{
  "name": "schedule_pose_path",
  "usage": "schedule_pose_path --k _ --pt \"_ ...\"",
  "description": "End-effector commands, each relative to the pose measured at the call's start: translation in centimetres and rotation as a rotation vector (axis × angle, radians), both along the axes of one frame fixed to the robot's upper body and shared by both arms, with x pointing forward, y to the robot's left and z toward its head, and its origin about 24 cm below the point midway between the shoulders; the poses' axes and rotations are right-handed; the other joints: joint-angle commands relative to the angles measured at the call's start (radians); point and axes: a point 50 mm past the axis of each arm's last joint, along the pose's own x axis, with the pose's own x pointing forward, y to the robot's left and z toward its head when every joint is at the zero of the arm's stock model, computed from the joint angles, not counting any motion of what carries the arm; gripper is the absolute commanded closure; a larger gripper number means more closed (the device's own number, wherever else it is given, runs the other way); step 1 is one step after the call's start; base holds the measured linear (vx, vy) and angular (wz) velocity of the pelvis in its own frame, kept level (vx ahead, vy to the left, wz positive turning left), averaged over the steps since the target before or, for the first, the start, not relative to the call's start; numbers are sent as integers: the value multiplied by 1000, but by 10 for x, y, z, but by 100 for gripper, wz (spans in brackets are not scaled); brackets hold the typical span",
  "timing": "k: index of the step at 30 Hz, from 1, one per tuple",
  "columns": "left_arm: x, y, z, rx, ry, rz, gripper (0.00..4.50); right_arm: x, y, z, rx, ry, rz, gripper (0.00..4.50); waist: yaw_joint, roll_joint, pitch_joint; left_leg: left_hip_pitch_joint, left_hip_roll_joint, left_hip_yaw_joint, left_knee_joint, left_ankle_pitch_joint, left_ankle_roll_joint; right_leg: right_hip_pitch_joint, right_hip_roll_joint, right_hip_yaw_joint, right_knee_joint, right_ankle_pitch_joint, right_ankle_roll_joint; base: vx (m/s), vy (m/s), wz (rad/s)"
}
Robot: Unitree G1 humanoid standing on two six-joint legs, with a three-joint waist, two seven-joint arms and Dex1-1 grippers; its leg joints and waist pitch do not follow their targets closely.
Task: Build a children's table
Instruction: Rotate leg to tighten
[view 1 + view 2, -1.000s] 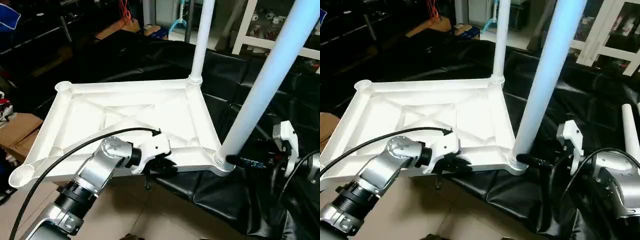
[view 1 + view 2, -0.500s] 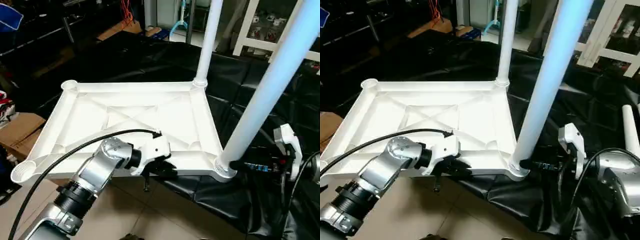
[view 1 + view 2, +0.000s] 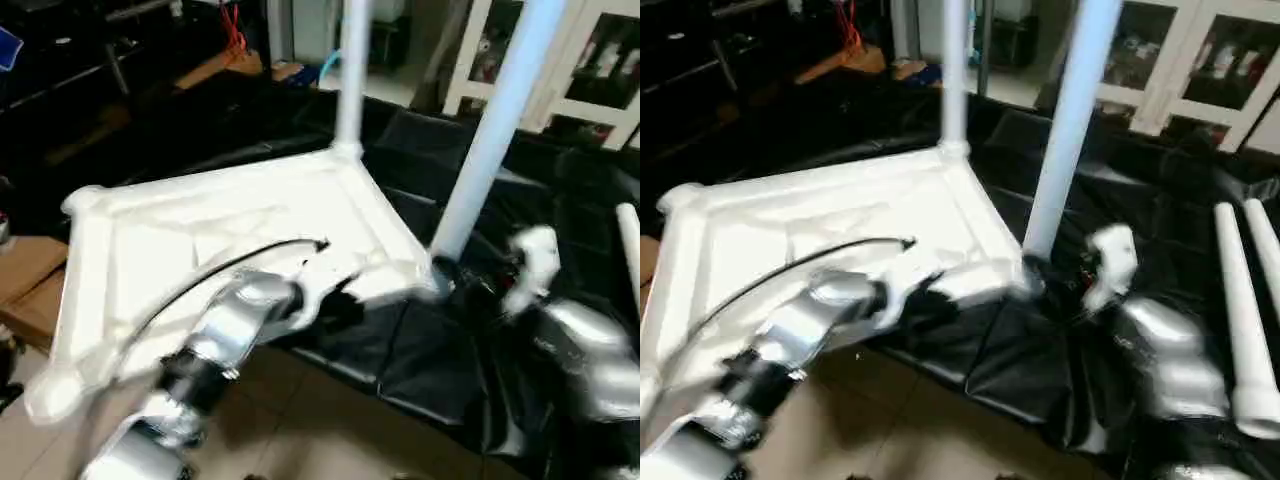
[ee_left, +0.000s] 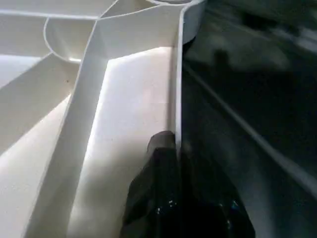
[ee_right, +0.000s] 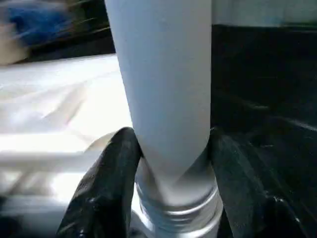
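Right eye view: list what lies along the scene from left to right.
Table top → far leg → near leg held by the right claw → two loose legs on the black sheet.

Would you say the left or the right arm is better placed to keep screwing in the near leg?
Right: the right gripper is already shut around the near leg just above its thread, while the left gripper pinches the tabletop's rim.

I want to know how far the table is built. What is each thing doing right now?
Table top: upside down, ribs facing up.
Near leg: standing in its corner socket, right gripper closed around its base.
Far leg: standing in its corner socket.
Spare legs: lying on the black cover, not fitted.
Left gripper: shut on the top's edge wall.
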Motion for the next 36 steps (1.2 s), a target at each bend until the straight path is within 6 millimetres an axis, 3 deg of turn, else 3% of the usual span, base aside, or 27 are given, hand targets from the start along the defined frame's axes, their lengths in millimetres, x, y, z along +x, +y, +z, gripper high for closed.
schedule_pose_path --k 1,3,4,5,6,7,11,12,13,15,19,21,23,25,29,30,32,33,36 --pt "3 -26 24 -121 -44 -11 450 -1 -3 -38 -50 199 -231 259 -2 -14 -57 17 98 -71 -96 -199 -2 28 -88 52 -85 -253 -227 0 0 0" --pt "3 -42 35 -181 -47 0 450 14 16 -37 -79 185 -304 259 -12 -13 -61 13 97 -71 -93 -209 3 32 -89 50 -87 -243 -224 0 0 0" --pt "2 -46 38 -196 -49 -1 450 19 25 -36 -84 173 -314 259 -10 -5 -62 16 96 -71 -92 -207 4 30 -92 50 -87 -233 -229 0 0 0" --pt "2 -49 40 -203 -50 -1 450 22 30 -35 -86 167 -318 259 -21 -8 -64 10 94 -71 -90 -198 10 33 -90 49 -84 -208 -238 0 0 0" --pt "1 -54 44 -207 -54 -4 450 29 45 -31 -92 144 -309 259 -22 -8 -69 7 93 -70 -86 -168 30 37 -92 48 -81 -169 -242 0 0 0" --pt "0 -54 44 -196 -61 -8 450 32 54 -28 -91 128 -280 259 -25 -17 -72 1 92 -69 -81 -123 62 40 -92 49 -73 -113 -256 0 0 0" --pt "3 -44 36 -154 -61 17 450 32 68 -18 -24 45 -183 259 -15 -13 -75 3 98 -65 -71 -13 167 39 -90 46 -56 16 -280 0 0 0" --pt "4 -39 35 -142 -65 22 450 30 68 -16 -35 23 -149 205 -14 -13 -75 4 98 -65 -70 -3 177 38 -88 45 -54 25 -282 0 0 0" --pt "5 -37 34 -135 -68 25 450 29 69 -16 -46 9 -130 191 -11 -13 -74 4 100 -65 -71 5 190 37 -88 44 -55 22 -283 0 0 0" --pt "5 -32 32 -123 -73 25 450 27 65 -12 -59 -28 -113 191 -6 -11 -71 6 101 -64 -72 -12 189 36 -88 44 -58 -12 -278 0 0 0" --pt "5 -20 26 -81 -89 -19 450 20 47 1 -65 -108 -103 146 10 -10 -67 14 104 -63 -82 -73 143 31 -84 47 -67 -85 -259 0 0 0" --pt "1 -8 22 -52 -113 -100 450 10 25 10 -98 -122 -69 137 15 -10 -65 17 105 -64 -84 -81 133 32 -84 49 -66 -82 -252 0 0 0" --pt "0 -4 20 -39 -121 -131 450 7 18 12 -117 -123 -50 112 25 -10 -66 17 106 -64 -84 -72 136 33 -84 50 -64 -66 -245 0 0 0" --pt "-4 10 14 9 -126 -199 450 -8 3 17 -123 -82 112 101 34 0 -63 21 107 -61 -86 -84 130 29 -85 52 -65 -69 -243 0 0 0" --pt "-17 29 13 -3 -117 -362 450 -46 -21 28 -223 -21 472 80 51 -4 -63 22 113 -63 -87 -86 138 35 -89 54 -59 -32 -232 0 0 0" --pt "-20 31 13 -7 -108 -385 450 -52 -27 31 -230 -19 518 80 55 -8 -61 21 115 -61 -88 -94 139 34 -91 56 -60 -31 -234 0 0 0" --pt "-23 35 13 -18 -96 -411 450 -59 -37 36 -226 -19 565 80 51 -8 -58 17 110 -61 -89 -118 133 33 -93 55 -64 -66 -243 0 0 0" --pt "-24 36 13 -24 -94 -417 450 -61 -40 38 -226 -21 577 80 50 -14 -55 13 111 -63 -91 -146 124 35 -96 56 -69 -116 -241 0 0 0" --pt "-28 39 12 -34 -85 -443 450 -66 -49 37 -228 13 620 80 49 -14 -52 21 112 -63 -95 -185 89 29 -93 56 -80 -208 -226 0 0 0"
